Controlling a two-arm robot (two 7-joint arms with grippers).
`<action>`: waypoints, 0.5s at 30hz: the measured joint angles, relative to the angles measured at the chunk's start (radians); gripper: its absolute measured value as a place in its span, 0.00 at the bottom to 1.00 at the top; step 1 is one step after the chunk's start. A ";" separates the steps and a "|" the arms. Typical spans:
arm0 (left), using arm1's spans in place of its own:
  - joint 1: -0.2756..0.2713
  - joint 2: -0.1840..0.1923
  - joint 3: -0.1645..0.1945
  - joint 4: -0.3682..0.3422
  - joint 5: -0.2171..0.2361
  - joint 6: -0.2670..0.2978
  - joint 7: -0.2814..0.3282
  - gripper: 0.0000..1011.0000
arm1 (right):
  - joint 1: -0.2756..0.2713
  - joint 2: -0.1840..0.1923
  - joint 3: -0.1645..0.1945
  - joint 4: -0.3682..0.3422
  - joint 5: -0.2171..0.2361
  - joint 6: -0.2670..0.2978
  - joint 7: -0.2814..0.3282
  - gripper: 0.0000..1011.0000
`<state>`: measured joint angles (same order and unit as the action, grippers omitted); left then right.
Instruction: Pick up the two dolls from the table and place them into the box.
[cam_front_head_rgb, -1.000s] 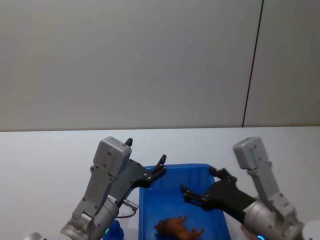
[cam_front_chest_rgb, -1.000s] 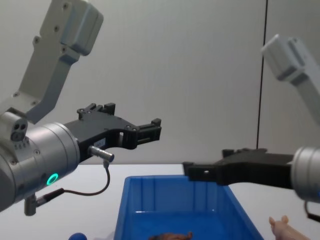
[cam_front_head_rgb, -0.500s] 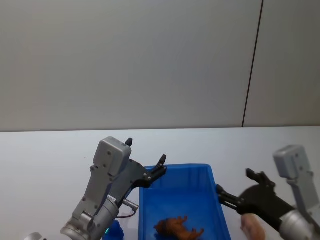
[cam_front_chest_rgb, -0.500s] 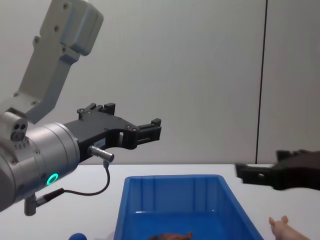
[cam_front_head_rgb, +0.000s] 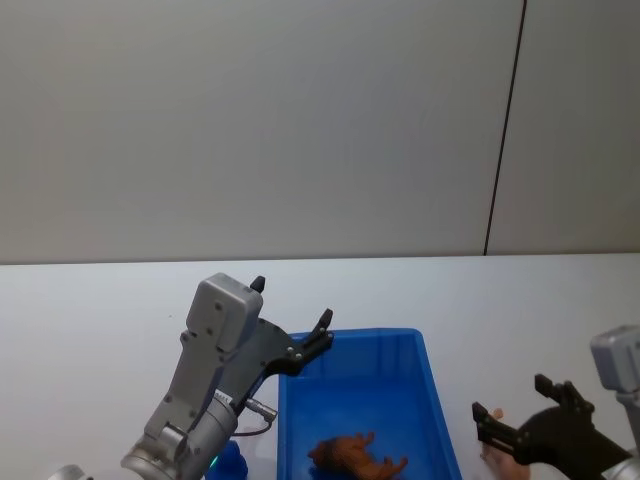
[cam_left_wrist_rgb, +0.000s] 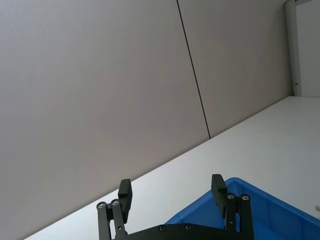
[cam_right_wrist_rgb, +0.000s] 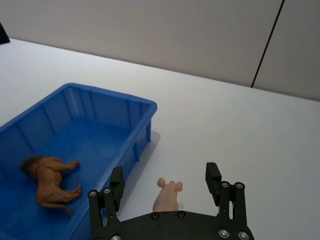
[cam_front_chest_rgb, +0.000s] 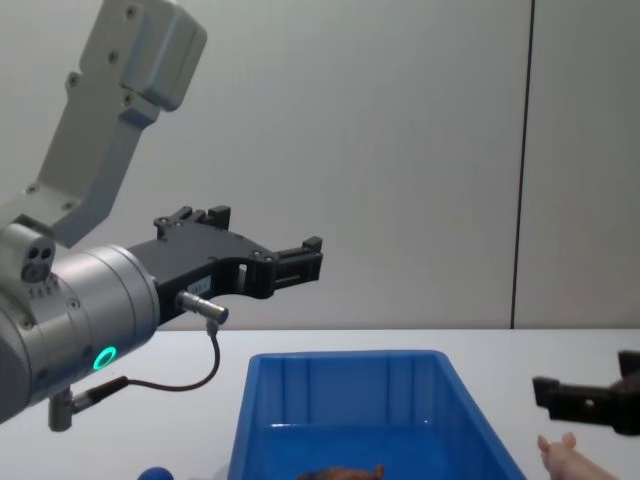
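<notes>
Right tool, fingers apart, over pig doll beside box

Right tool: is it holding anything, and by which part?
Nothing is held. The right tool is open over the pink doll lying on the table; the left tool is open and empty.

The shaggy orange-brown lion doll lies on its side on the floor of the bright blue box, at the lower centre of the head view. The smooth pale pink pig doll lies on the white surface just right of the box, at the chest view's lower right.
</notes>
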<state>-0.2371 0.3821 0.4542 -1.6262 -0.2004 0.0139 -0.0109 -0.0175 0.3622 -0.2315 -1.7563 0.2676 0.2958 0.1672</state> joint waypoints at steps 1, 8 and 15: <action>0.000 0.000 0.000 0.000 0.000 0.000 0.000 0.99 | -0.003 0.001 0.001 0.001 0.003 0.001 -0.001 0.99; 0.000 0.000 0.000 0.000 0.000 0.000 0.000 0.99 | -0.019 0.006 0.003 0.025 0.022 0.015 -0.009 0.99; 0.000 0.000 0.000 0.000 0.000 0.000 0.000 0.99 | -0.021 -0.001 0.001 0.058 0.031 0.024 -0.009 0.99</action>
<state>-0.2371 0.3821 0.4542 -1.6262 -0.2004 0.0139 -0.0109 -0.0386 0.3617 -0.2306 -1.6986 0.2981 0.3200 0.1579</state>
